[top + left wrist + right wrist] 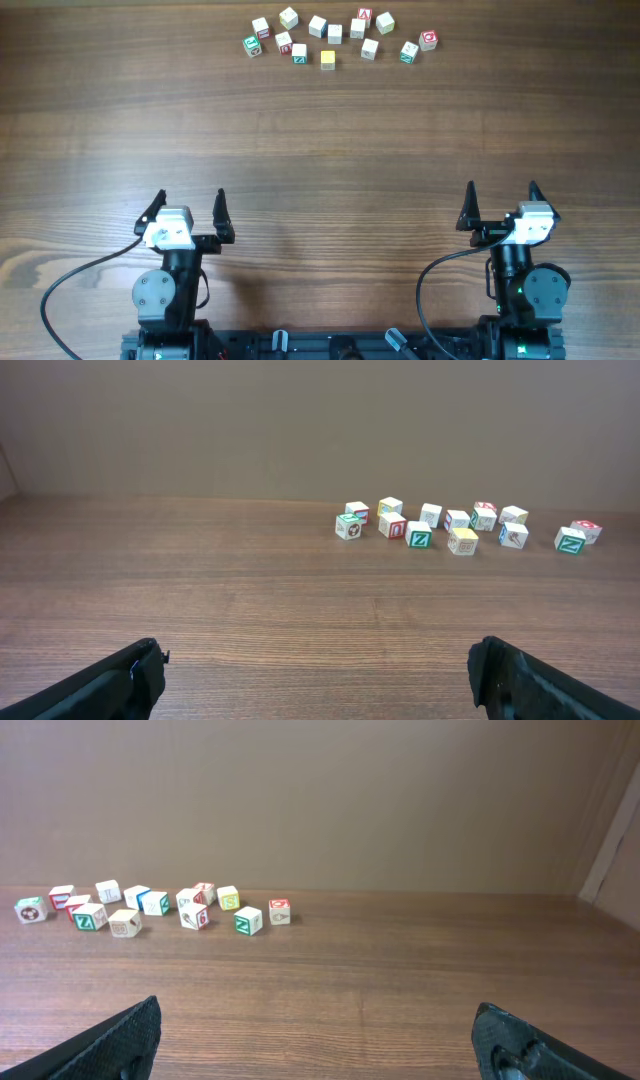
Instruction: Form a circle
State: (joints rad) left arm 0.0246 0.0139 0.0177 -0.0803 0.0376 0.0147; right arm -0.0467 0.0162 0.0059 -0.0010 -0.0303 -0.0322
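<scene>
Letter cubes (335, 34) in a left-right band

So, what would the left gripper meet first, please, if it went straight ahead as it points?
Likely nothing: the left gripper points across bare table, and the blocks sit off to its right, the green-marked block nearest. The way looks free to the frame's edge.

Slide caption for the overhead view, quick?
Both open, left gripper and right gripper sit far from the scattered letter cubes on the wooden table.
</scene>
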